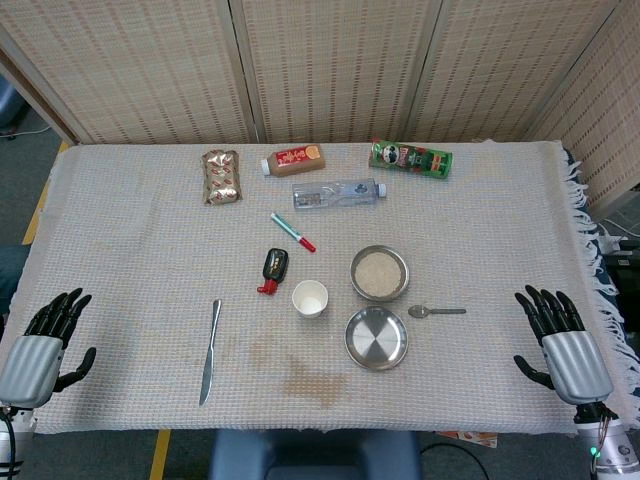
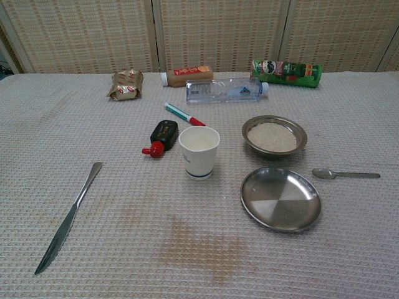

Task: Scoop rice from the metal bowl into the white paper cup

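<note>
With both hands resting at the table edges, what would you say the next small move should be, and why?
Probably the right hand should reach in for the spoon. Both hands are open and hold nothing; the left hand sits far across the table. The spoon lies flat beside the empty metal plate, on the right hand's side, and the rice bowl and white paper cup are untouched.

White paper cup (image 2: 199, 151), silver bowl (image 2: 274, 136), green can (image 2: 287, 70), beige woven cloth (image 2: 124, 218).
</note>
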{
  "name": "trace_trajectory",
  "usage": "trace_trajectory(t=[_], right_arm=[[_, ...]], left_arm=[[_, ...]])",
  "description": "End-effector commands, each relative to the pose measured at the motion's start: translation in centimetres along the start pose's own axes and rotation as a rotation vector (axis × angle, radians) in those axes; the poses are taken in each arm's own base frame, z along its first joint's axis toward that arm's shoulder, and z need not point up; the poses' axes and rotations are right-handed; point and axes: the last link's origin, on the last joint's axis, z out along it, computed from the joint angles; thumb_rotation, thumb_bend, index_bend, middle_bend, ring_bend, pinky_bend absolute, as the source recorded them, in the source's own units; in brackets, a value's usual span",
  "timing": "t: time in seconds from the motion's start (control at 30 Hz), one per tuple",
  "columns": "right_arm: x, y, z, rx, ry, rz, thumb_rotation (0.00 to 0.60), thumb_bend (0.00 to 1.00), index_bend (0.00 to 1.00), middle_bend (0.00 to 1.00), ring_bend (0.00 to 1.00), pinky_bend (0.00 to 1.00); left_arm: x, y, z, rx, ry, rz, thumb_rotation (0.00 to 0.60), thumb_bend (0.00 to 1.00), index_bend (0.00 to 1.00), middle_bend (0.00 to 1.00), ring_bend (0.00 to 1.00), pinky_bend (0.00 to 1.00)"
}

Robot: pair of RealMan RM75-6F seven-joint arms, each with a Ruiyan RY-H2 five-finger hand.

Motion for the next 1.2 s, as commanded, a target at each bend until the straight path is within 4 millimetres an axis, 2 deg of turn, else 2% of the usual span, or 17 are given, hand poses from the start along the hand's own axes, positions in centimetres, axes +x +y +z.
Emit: trace_trajectory(t=[0.03, 0.2, 0.3, 0.4, 0.47, 0.57, 0.7, 0.8, 1.0, 1.2], right_arm=[[-0.2, 0.0, 0.1, -0.008, -0.007, -0.003, 0.6, 0.12, 0.0, 0.0, 0.0, 0.0], [-1.0, 0.3, 0.7, -0.042, -0.018, -0.031, 0.6, 0.12, 0.0, 0.0, 0.0, 0.0], [-1.9, 0.3, 2.1, -0.049, -0.04, -0.033, 0.6, 0.12, 0.02, 0.0, 0.0, 0.0], [-2.8, 0.0, 4.1, -0.026, -0.085, 0.008, 0.6, 0.14, 0.16, 0.0, 0.0, 0.0], [-3.7, -0.4, 5.8, -0.011, -0.113, 0.016, 0.6, 0.17, 0.31, 0.0, 0.0, 0.0], [-4.7, -1.0, 7.4, -0.034, -0.111, 0.003, 0.6, 0.19, 0.44, 0.0, 0.0, 0.0], [-5.3, -1.5, 8.2, -0.04, -0.109, -0.012, 0.6, 0.2, 0.51, 0.0, 0.0, 0.0], [-6.8, -3.2, 9.9, -0.013, -0.13, -0.04, 0.6, 0.22, 0.52, 0.0, 0.0, 0.0], [-8.6, -4.4, 11.8, -0.019, -0.159, -0.079, 0.6, 0.22, 0.52, 0.0, 0.0, 0.0], [-9.8, -5.5, 13.1, -0.01, -0.185, -0.083, 0.6, 0.28, 0.52, 0.0, 0.0, 0.0]], left_arm=[[0.0, 0.0, 0.0, 0.003, 0.003, 0.002, 0.6, 0.4, 0.0, 0.0, 0.0, 0.12], [-0.1, 0.1, 0.1, 0.0, 0.002, -0.002, 0.6, 0.4, 0.0, 0.0, 0.0, 0.12], [-0.2, 0.2, 0.2, -0.01, -0.004, -0.011, 0.6, 0.4, 0.0, 0.0, 0.0, 0.12], [-0.3, 0.4, 0.3, -0.018, -0.011, -0.016, 0.6, 0.4, 0.0, 0.0, 0.0, 0.12], [-0.4, 0.5, 0.4, -0.027, -0.015, -0.013, 0.6, 0.41, 0.0, 0.0, 0.0, 0.12], [-0.7, 0.7, 0.6, -0.034, -0.028, -0.013, 0.6, 0.41, 0.0, 0.0, 0.0, 0.12], [-0.8, 0.8, 0.6, -0.035, -0.039, -0.019, 0.6, 0.42, 0.0, 0.0, 0.0, 0.13], [-0.9, 0.7, 0.8, -0.033, -0.048, -0.013, 0.6, 0.42, 0.0, 0.0, 0.0, 0.13], [-0.9, 0.4, 0.8, -0.027, -0.054, -0.013, 0.6, 0.43, 0.0, 0.0, 0.0, 0.13], [-0.9, 0.4, 0.8, -0.03, -0.063, -0.014, 0.6, 0.44, 0.0, 0.0, 0.0, 0.13]])
